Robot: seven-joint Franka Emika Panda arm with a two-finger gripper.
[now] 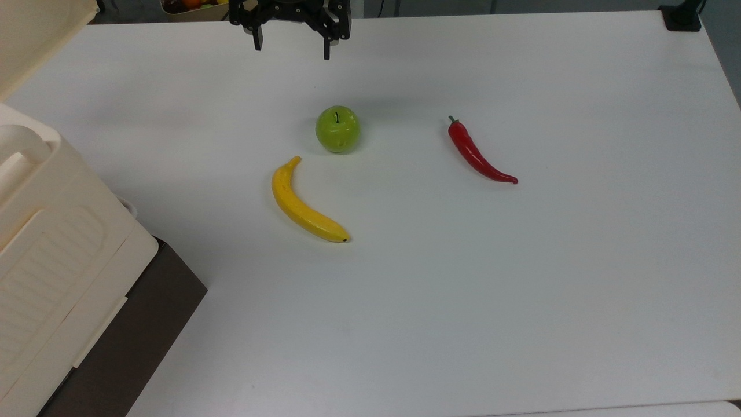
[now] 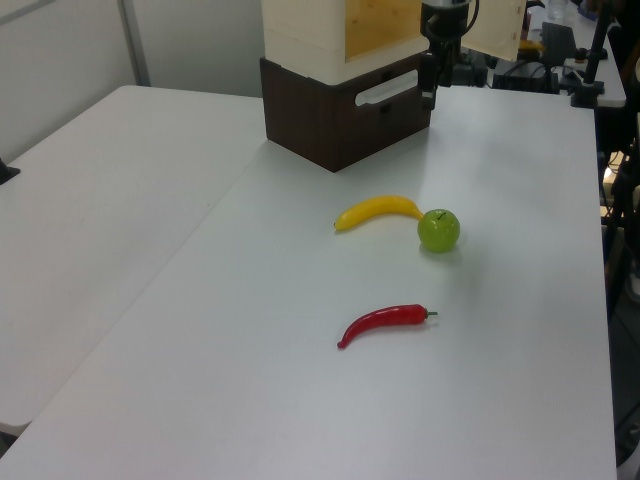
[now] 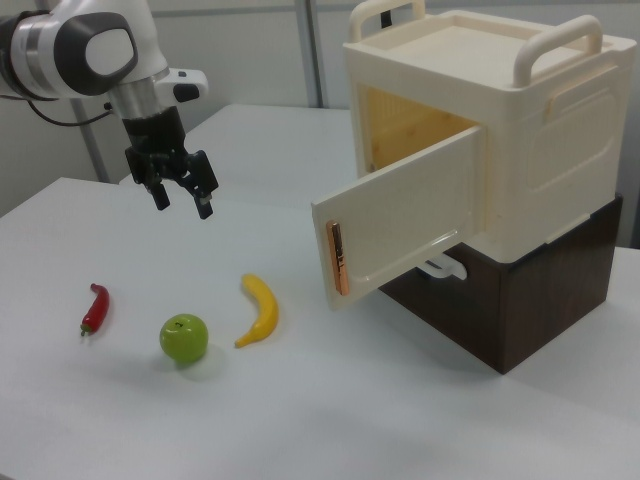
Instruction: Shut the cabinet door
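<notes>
The claw (image 3: 181, 190) hangs open and empty above the worktop (image 3: 300, 420). The door (image 3: 400, 215) stands ajar off to the right view's right, on the cabinet (image 3: 520, 130), its free edge nearest the claw.

On the white table (image 1: 521, 289) a green apple (image 1: 337, 129) sits just above a yellow banana (image 1: 304, 204), a red chili (image 1: 477, 153) lies well off to the top view's right, the cream cabinet (image 1: 52, 255) stands at the left edge, and the black gripper (image 1: 291, 49) hangs open at the top.
</notes>
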